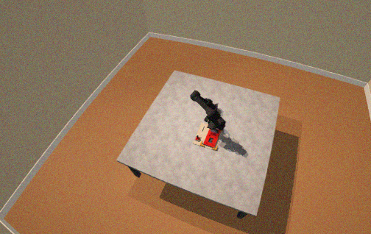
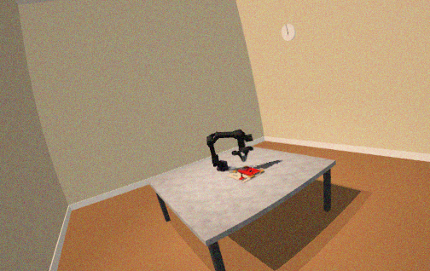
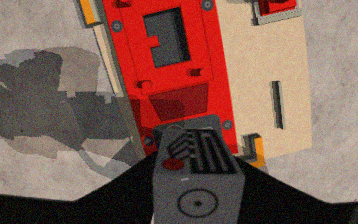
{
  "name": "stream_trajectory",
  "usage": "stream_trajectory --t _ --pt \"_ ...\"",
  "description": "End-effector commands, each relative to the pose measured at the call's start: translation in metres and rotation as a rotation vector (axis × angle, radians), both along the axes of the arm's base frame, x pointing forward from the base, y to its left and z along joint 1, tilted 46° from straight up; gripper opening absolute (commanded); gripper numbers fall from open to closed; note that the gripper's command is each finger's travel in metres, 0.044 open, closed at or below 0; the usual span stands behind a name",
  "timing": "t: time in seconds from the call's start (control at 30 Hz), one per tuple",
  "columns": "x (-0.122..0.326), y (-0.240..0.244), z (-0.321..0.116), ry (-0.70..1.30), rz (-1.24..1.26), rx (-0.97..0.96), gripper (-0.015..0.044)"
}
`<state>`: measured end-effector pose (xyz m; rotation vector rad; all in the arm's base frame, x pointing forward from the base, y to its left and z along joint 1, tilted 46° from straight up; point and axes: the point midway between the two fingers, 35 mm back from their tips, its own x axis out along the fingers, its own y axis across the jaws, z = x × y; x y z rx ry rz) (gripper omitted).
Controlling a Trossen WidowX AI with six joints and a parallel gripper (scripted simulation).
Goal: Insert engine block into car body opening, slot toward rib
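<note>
Gripper (image 1: pixel 217 129) (image 2: pixel 243 158) (image 3: pixel 191 159): jaws pinching engine block (image 3: pixel 198 192)
Car body (image 1: pixel 212 138) (image 2: pixel 248 171) (image 3: pixel 220 65): on table (image 1: pixel 162 132) (image 2: pixel 196 192) (image 3: pixel 342 100), below gripper
Opening (image 3: pixel 164 52): unfilled

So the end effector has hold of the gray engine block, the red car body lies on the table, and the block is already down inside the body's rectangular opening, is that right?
Not quite: the wrist view shows the rectangular opening with no block in it. The gray engine block is in the end effector's grip, away from that opening. The rest stands.

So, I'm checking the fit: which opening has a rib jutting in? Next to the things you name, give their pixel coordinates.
The wide one (image 1: pixel 211 140) (image 3: pixel 167 37) in the red car body (image 1: pixel 209 144) (image 2: pixel 246 171) (image 3: pixel 221 65); the narrow straight slot (image 1: pixel 203 129) (image 3: pixel 277 105) beside it has none.
</note>
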<state>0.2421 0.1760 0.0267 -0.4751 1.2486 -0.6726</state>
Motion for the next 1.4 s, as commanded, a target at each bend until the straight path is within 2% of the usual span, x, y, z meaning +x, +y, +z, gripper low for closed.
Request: stream_trajectory --t 0.0,1.37 --pt "0.001 -0.006 -0.005 -0.066 -0.064 0.013 0.0000" --pt "0.015 -0.062 -0.060 -0.075 -0.071 0.013 0.0000"
